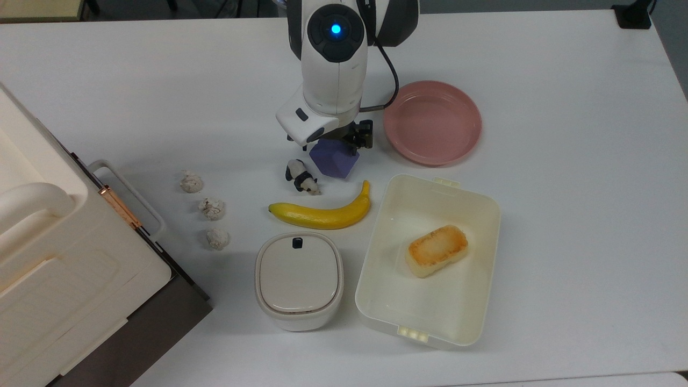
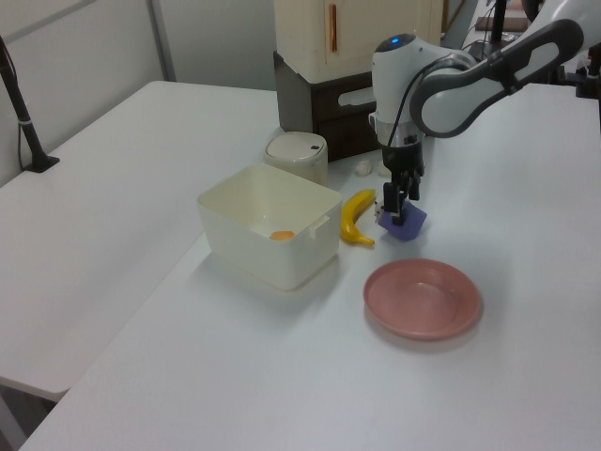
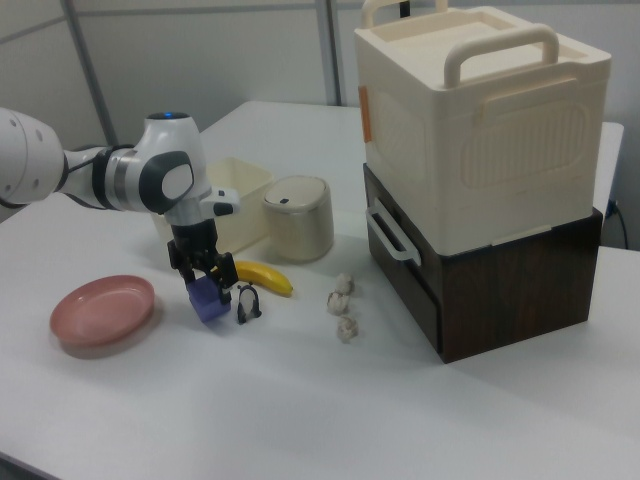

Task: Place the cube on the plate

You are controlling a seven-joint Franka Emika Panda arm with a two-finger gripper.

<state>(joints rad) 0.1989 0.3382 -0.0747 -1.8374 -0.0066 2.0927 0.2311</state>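
The purple-blue cube (image 1: 334, 161) sits tilted on the white table, between a small panda figure and the pink plate (image 1: 432, 122). My gripper (image 1: 336, 142) reaches down onto the cube from above, its dark fingers open around the upper part. In the left view the cube (image 2: 406, 224) sits skewed under the gripper (image 2: 398, 205), just behind the plate (image 2: 423, 299). In the right view the gripper (image 3: 204, 275) is around the cube (image 3: 209, 301) to the right of the plate (image 3: 102, 308). The plate holds nothing.
A panda figure (image 1: 301, 176) stands close to the cube, and a banana (image 1: 322, 214) lies below it. A cream tub (image 1: 376, 301) holds a toasted bread-like block (image 1: 436, 250). A lidded pot (image 1: 299, 279), three crumpled balls (image 1: 212, 208) and a big cream box (image 1: 54, 269) lie to the top view's left.
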